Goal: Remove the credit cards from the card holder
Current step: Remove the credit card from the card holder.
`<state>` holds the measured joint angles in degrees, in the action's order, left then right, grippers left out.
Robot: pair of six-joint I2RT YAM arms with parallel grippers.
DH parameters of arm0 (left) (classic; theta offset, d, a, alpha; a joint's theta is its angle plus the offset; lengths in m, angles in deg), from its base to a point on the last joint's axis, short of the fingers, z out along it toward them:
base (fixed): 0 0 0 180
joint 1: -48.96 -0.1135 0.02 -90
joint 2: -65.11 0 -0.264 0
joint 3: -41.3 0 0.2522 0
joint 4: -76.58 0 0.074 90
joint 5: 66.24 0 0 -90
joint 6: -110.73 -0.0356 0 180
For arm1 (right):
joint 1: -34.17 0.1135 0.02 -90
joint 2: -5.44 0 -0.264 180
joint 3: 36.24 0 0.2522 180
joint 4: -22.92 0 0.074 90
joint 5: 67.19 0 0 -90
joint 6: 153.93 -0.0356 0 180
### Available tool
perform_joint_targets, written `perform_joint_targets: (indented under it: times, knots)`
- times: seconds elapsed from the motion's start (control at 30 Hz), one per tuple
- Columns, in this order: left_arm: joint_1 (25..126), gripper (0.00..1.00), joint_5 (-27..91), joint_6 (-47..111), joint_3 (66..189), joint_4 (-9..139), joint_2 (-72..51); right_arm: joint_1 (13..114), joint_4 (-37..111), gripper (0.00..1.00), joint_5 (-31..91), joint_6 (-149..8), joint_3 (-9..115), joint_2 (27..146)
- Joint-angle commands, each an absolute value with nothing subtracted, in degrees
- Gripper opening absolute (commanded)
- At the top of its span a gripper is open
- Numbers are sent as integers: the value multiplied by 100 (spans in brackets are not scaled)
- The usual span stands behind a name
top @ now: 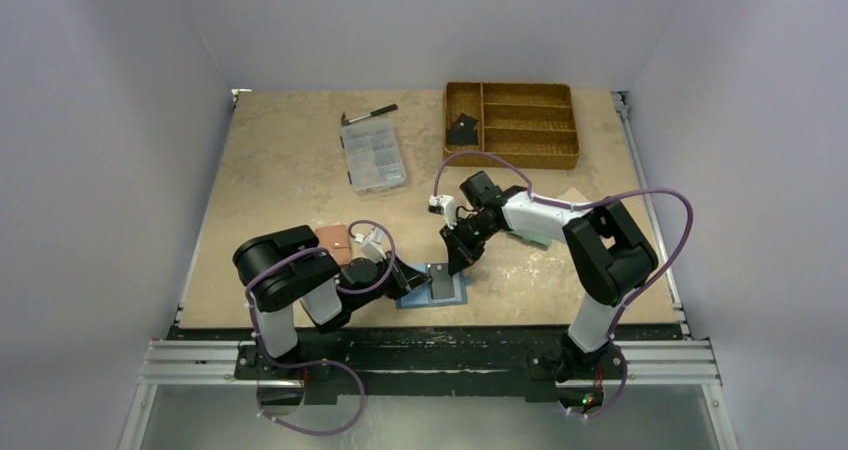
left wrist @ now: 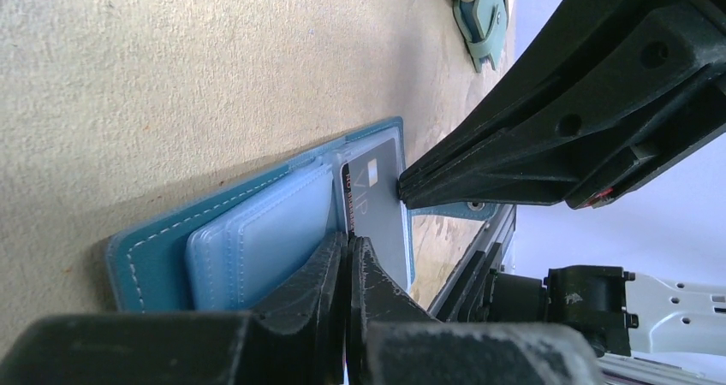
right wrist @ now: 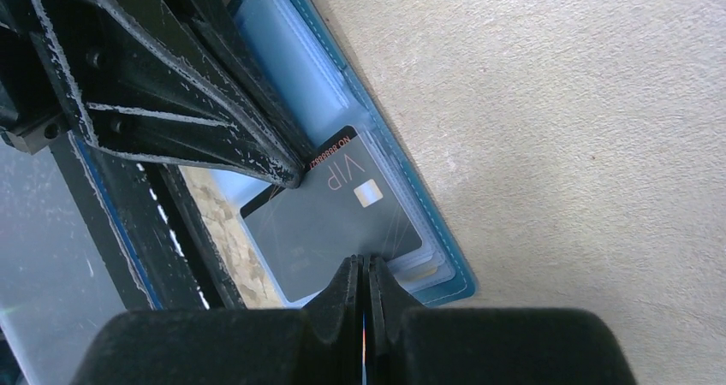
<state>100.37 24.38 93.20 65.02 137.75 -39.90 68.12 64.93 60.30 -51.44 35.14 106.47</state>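
We're over the tan worktop (top: 280, 170), both arms reaching in to meet near its front edge. At the back sits a wicker tray (top: 512, 160) with dividers, and left of it a clear organiser box (top: 372, 156) with a hammer just behind. A brown wallet (top: 333, 243) lies beside the left arm's elbow, and a pale teal wallet (left wrist: 479, 17) shows under the right arm.

Now the card holder (top: 455, 292) (left wrist: 150, 257) (right wrist: 300, 51): it lies open and flat at the front edge, light blue pockets facing up, between the two arms. A greyish credit card (top: 441, 282) (left wrist: 377, 205) (right wrist: 342, 222) marked VIP sits straight on its right half, wholly within the holder's edges.

The left end effector (top: 415, 282) (left wrist: 347, 244) has its fingers pressed together, tips at one edge of the card. The right end effector (top: 458, 263) (right wrist: 366, 265) is closed tight too, its tips touching the opposite edge. Whether either one actually pinches the card, we can't tell.
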Motion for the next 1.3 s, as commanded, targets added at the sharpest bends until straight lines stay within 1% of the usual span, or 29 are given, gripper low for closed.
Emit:
perform_joint_targets:
  times: [0.0,0.07,0.3,0.57,0.83,1.03,1.07,1.17,1.27]
  knots:
    - [10111,0,2767,9232,6484,13650,-4101,6949,6089,0,6254,-5277,3444,10744]
    - [10092,0,2736,9162,6417,13573,-4016,6940,6101,0,6179,-5253,3464,10703]
    - [9985,0,2664,8995,6134,13289,-3693,6913,6159,11,5971,-5082,3500,10611]
    - [9916,0,2774,8989,6023,13338,-3655,6915,6231,23,5851,-4964,3517,10688]
    - [9897,0,2856,9123,5973,13674,-3781,6921,6461,23,5849,-4635,3562,10717]
    - [9897,0,2965,9196,6051,13925,-3982,7020,6474,15,5873,-4648,3568,10826]
    - [9897,2,2979,9200,6066,13931,-4003,7035,6472,14,5864,-4651,3562,10827]
    - [9903,16,2991,9218,6067,13957,-4033,7068,6426,10,5791,-4691,3553,10834]
    - [9897,26,2991,9214,6067,13941,-4027,7086,6398,7,5685,-4734,3544,10844]
